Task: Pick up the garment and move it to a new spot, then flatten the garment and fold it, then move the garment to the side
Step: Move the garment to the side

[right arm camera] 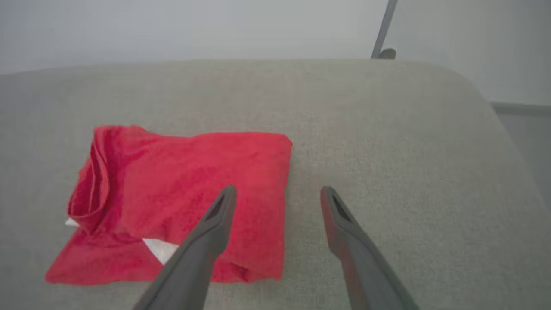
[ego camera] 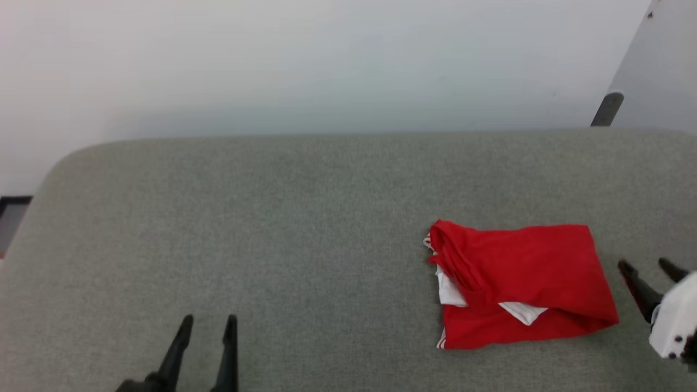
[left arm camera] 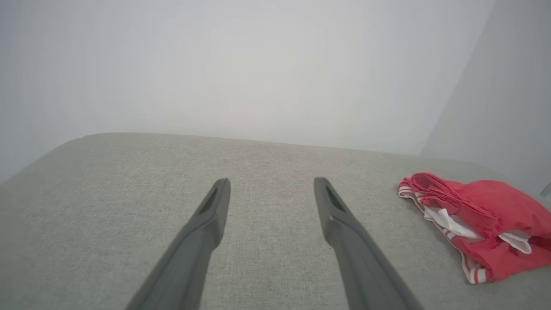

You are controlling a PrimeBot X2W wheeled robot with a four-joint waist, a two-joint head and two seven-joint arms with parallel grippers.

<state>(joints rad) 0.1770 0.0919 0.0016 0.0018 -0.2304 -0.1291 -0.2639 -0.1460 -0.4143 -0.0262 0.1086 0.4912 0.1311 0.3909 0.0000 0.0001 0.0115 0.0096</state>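
Folded red garment (ego camera: 523, 283) at right of grey table (ego camera: 272, 228), right tool (ego camera: 643, 264) wide open, empty, just beside it, left tool (ego camera: 210, 318) wide open, empty, near left.

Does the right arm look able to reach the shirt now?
Probably yes: the right arm ends just beside the shirt, jaws open, with bare cushion between them.

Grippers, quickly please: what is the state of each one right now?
Left gripper: open, holding nothing.
Right gripper: open, holding nothing, beside the garment.
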